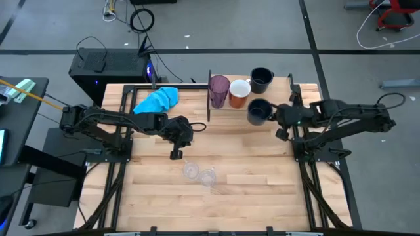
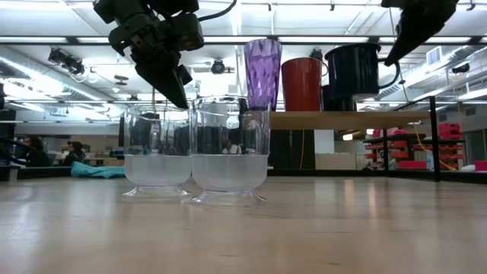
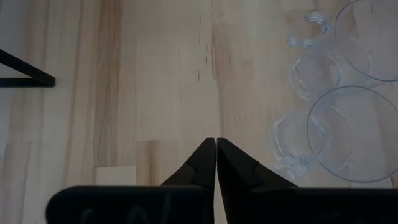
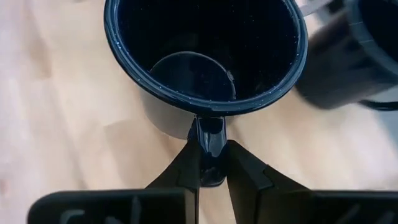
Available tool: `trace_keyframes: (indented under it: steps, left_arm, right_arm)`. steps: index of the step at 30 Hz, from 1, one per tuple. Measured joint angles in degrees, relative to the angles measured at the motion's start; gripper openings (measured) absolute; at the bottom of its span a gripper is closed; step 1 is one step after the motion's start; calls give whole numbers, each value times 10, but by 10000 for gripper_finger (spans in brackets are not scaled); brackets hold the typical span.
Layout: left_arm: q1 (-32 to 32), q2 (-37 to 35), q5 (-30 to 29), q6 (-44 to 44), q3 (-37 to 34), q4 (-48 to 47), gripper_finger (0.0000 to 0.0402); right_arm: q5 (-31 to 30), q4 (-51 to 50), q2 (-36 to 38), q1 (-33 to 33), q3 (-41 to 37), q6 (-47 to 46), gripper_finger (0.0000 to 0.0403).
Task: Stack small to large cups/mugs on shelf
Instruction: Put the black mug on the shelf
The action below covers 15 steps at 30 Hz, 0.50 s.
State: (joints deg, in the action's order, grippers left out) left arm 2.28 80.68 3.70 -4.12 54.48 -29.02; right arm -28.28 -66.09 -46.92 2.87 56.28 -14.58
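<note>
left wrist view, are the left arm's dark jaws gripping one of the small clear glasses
No, the left gripper has its jaws shut on nothing, and the two small clear glasses stand apart beside it.

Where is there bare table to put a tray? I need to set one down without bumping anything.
Free: the near strip in front of the two clear glasses, and the middle between them and the right gripper. Crowded: the far edge, with blue cloth, purple tumbler, orange mug and navy mugs.

Two small clear glasses (image 1: 191, 171) (image 1: 207, 177), two dark navy mugs (image 1: 261, 79) (image 1: 258, 111), one purple tumbler (image 1: 218, 90), one orange mug (image 1: 239, 93), one blue cloth (image 1: 157, 99), and two robot arms.
</note>
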Motion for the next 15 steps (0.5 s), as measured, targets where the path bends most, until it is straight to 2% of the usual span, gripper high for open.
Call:
trace_keyframes:
  steps: [3, 6, 11, 15]
  left_arm:
    - [0, 0, 0, 0, 0, 0, 15]
    - [0, 0, 0, 0, 0, 1, 12]
    - [0, 0, 0, 0, 0, 5, 20]
    - [0, 0, 0, 0, 0, 10, 21]
  right_arm:
    - [-47, -8, 0, -4, 4, 18, 54]
    - [-62, -8, -3, -21, 4, 41, 54]
    - [-57, -7, -7, -65, 4, 63, 54]
    - [-30, 5, -8, -103, 4, 78, 54]
